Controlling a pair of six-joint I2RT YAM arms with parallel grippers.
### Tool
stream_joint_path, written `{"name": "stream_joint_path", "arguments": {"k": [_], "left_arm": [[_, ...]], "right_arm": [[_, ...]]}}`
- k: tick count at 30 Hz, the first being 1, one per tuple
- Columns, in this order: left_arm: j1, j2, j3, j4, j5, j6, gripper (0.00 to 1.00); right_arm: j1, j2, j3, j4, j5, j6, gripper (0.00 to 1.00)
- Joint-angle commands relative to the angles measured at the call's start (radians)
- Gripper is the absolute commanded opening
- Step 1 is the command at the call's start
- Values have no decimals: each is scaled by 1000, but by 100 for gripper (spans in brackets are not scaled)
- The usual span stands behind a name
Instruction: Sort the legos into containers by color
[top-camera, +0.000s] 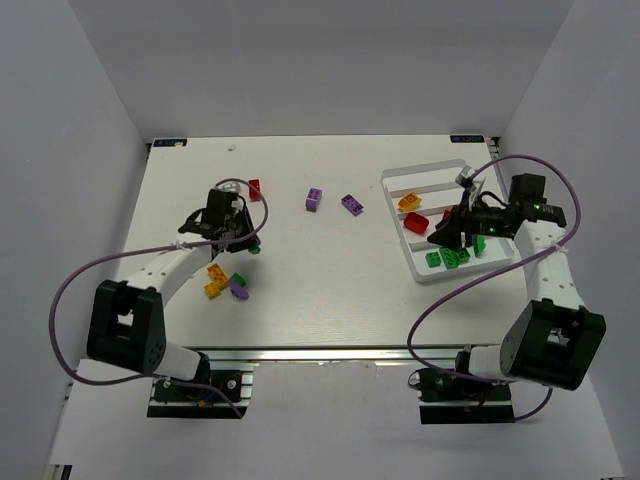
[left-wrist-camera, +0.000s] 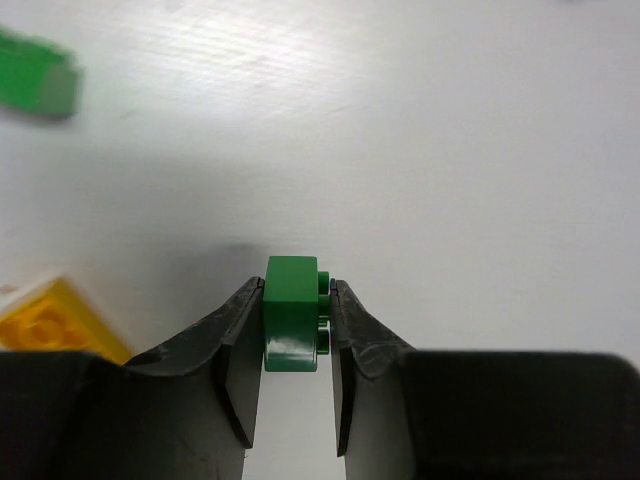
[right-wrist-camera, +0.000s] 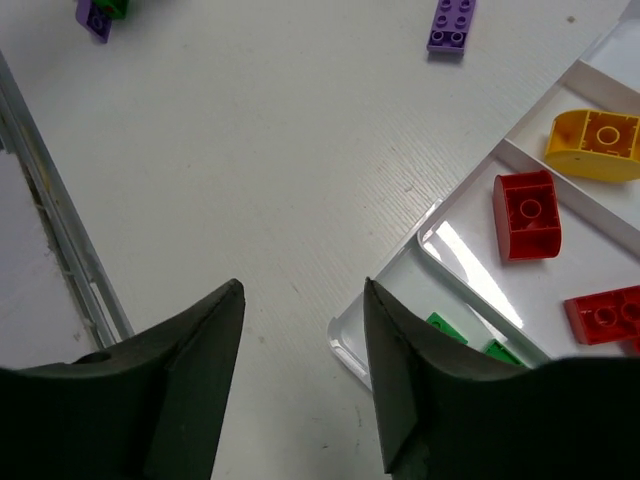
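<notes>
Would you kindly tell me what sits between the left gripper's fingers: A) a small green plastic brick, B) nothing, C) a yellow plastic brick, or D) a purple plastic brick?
A: in the left wrist view, the jaws of the left gripper touch both sides of the small green plastic brick.

White table (top-camera: 320, 290), divided white tray (top-camera: 420, 168) at right, loose legos (top-camera: 314, 200) left and centre

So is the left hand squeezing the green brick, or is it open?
Shut. The left hand has the green brick between its fingers, and both fingers touch the brick's sides.
</notes>
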Motion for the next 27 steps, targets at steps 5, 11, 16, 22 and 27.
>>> {"name": "stream_joint_path", "arguments": {"k": [5, 11, 16, 22, 27], "left_arm": [[-150, -79, -46, 437, 349, -303, 18], [-366, 171, 105, 736, 409, -469, 18], [-498, 413, 325, 775, 415, -497, 18], [-567, 668, 590, 727, 386, -514, 19], [-599, 761, 759, 634, 336, -498, 22]], "right_arm": [[3, -92, 27, 137, 62, 178, 11], [4, -147, 21, 288, 212, 373, 0], [3, -159, 39, 285, 229, 387, 0], [0, -170, 42, 274, 223, 391, 0], [-4, -169, 31, 279, 220, 399, 0]]}}
